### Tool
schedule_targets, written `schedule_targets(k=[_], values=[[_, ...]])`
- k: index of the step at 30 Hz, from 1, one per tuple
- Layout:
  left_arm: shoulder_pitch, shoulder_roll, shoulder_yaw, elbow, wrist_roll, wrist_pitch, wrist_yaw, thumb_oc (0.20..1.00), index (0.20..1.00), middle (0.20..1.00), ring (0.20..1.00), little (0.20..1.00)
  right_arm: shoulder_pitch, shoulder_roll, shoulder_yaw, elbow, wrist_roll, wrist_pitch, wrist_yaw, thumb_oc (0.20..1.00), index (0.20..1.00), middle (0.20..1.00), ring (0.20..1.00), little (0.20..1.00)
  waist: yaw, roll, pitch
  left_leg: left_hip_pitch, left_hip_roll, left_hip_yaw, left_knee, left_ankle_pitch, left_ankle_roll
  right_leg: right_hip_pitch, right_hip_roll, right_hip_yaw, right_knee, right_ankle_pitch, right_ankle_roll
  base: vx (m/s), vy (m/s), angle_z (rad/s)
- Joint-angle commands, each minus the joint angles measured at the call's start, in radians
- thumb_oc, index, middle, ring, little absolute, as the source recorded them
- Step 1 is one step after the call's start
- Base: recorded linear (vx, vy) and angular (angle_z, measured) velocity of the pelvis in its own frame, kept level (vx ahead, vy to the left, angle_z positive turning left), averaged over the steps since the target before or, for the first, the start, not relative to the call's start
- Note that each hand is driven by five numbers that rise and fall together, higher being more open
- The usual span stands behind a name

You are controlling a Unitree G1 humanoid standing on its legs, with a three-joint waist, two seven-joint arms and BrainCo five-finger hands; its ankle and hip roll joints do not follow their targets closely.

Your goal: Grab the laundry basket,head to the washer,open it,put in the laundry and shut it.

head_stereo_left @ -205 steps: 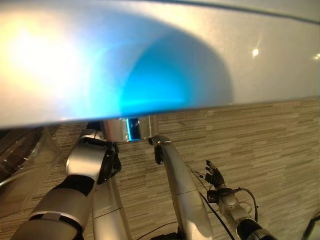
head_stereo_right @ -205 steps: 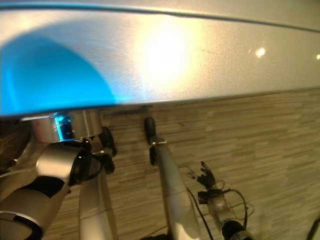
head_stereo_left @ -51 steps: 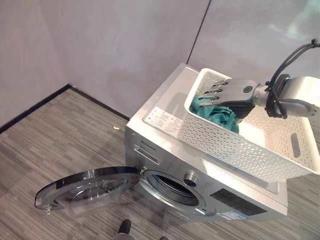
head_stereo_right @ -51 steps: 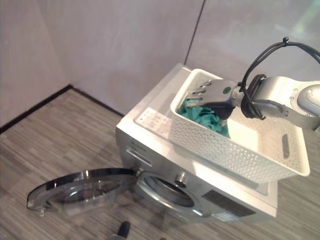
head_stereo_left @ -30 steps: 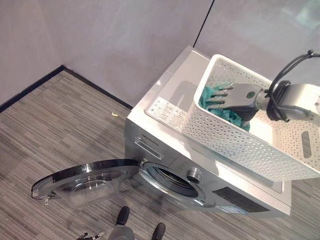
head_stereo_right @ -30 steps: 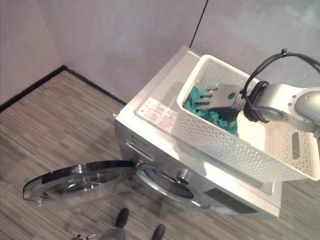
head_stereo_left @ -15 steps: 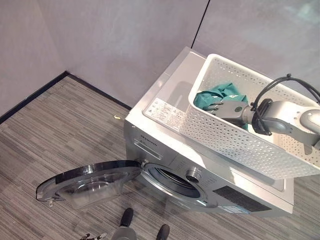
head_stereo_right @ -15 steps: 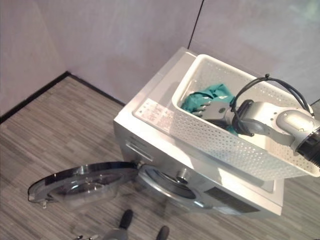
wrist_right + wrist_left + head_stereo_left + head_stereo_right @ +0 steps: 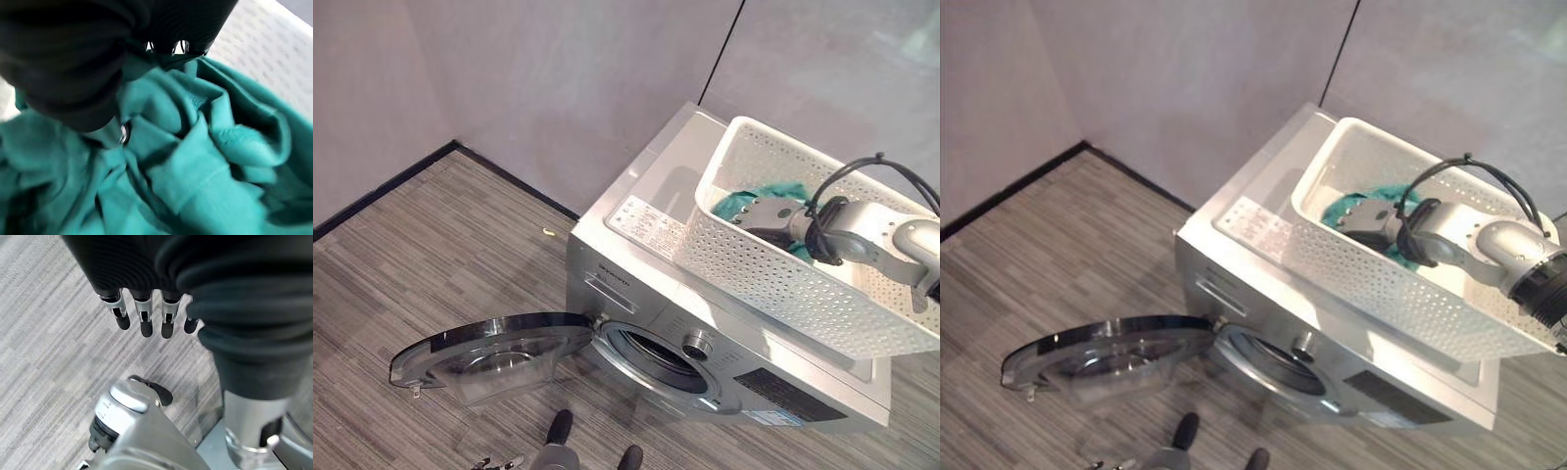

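Looking down from the head views, we find the silver front-loading washing machine (image 9: 724, 323) standing in the corner of the room on the grey striped plank floor (image 9: 431, 255), against pale grey walls (image 9: 558, 78). Its round glass-and-chrome door (image 9: 489, 352) is swung fully open toward our left and stands upright above the floor, so the dark drum opening (image 9: 656, 357) shows beside it. On the washer's flat top sits the white perforated plastic laundry basket (image 9: 783, 274), reaching past the lid's right end. Inside the basket, at its far left end, lies the crumpled teal cloth laundry (image 9: 1408, 211).

Our right hand (image 9: 1368, 219) reaches down into the basket from the right, with the arm passing over its right end. In the right wrist view its dark ribbed cover presses right into the teal folds, and the fingers are buried in the cloth, so we cannot tell whether they are curled round it or lie straight on it. The laundry fills everything past the hand there, with a strip of the basket's white wall beyond.

Our left hand (image 9: 146, 298) hangs low over the floor in its own wrist view, fingers straight and relaxed, holding nothing.
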Motion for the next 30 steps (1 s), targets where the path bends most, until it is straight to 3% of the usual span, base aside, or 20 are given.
schedule_targets(k=[1, 7, 8, 13, 20, 28, 30], values=[[-0.029, -0.006, 0.003, 0.045, 0.042, -0.006, 0.015, 1.000, 1.000, 1.000, 1.000, 1.000, 0.024, -0.009, 0.041, 0.037, -0.068, 0.026, -0.020, 0.200, 0.200, 0.200, 0.200, 0.200, 0.000, 0.006, 0.027, 0.029, 0.012, 0.005, -0.032, 0.000, -0.008, 0.062, -0.063, -0.005, 0.004, 0.063, 0.088, 0.00, 0.000, 0.00], [-0.015, -0.027, -0.011, 0.035, 0.049, -0.011, 0.013, 1.000, 1.000, 1.000, 1.000, 1.000, 0.158, -0.041, -0.171, 0.113, -0.051, 0.072, -0.101, 0.200, 0.200, 0.200, 0.200, 0.200, -0.015, 0.022, 0.000, 0.054, 0.010, 0.007, -0.032, -0.005, -0.009, 0.086, -0.067, -0.011, 0.004, 0.061, 0.089, 0.00, 0.001, 0.01], [-0.011, -0.033, -0.020, 0.032, 0.051, -0.015, 0.014, 1.000, 1.000, 1.000, 1.000, 1.000, 0.204, -0.051, -0.271, 0.140, -0.005, 0.085, -0.129, 0.200, 0.200, 0.200, 0.200, 0.200, -0.017, 0.025, -0.011, 0.059, 0.010, 0.004, -0.032, -0.005, -0.009, 0.094, -0.067, -0.015, 0.004, 0.060, 0.089, 0.00, 0.000, 0.00], [-0.003, -0.043, -0.053, 0.044, 0.055, -0.019, 0.014, 1.000, 1.000, 1.000, 1.000, 1.000, 0.273, 0.002, -0.502, 0.248, 0.210, 0.131, -0.182, 0.200, 0.200, 0.200, 0.200, 0.200, -0.018, 0.033, -0.033, 0.071, 0.008, 0.001, -0.032, -0.002, -0.009, 0.107, -0.067, -0.017, 0.004, 0.058, 0.084, -0.01, 0.003, 0.00], [-0.011, -0.054, -0.074, 0.066, 0.050, -0.017, 0.030, 1.000, 1.000, 1.000, 1.000, 1.000, 0.219, 0.097, -0.807, 0.276, 0.510, 0.172, -0.336, 0.200, 0.200, 0.200, 0.200, 0.200, -0.020, 0.054, -0.064, 0.095, 0.010, 0.006, -0.032, -0.005, -0.008, 0.126, -0.063, -0.011, 0.004, 0.051, 0.075, -0.03, 0.005, 0.00], [-0.018, -0.068, -0.084, 0.072, 0.039, -0.012, 0.055, 1.000, 1.000, 1.000, 1.000, 1.000, 0.163, 0.109, -0.975, 0.201, 0.735, 0.098, -0.455, 0.200, 0.200, 0.200, 0.200, 0.200, -0.025, 0.062, -0.088, 0.109, 0.010, 0.013, -0.032, -0.003, -0.006, 0.135, -0.059, -0.005, 0.004, 0.051, 0.071, -0.01, -0.001, 0.00], [-0.016, -0.075, -0.079, 0.080, 0.036, -0.010, 0.080, 1.000, 1.000, 1.000, 1.000, 1.000, 0.156, 0.101, -1.096, 0.144, 0.856, 0.005, -0.545, 0.200, 0.200, 0.200, 0.200, 0.200, -0.030, 0.067, -0.097, 0.116, 0.013, 0.016, -0.032, -0.005, -0.008, 0.138, -0.056, 0.001, 0.004, 0.048, 0.070, 0.00, 0.000, 0.00]])
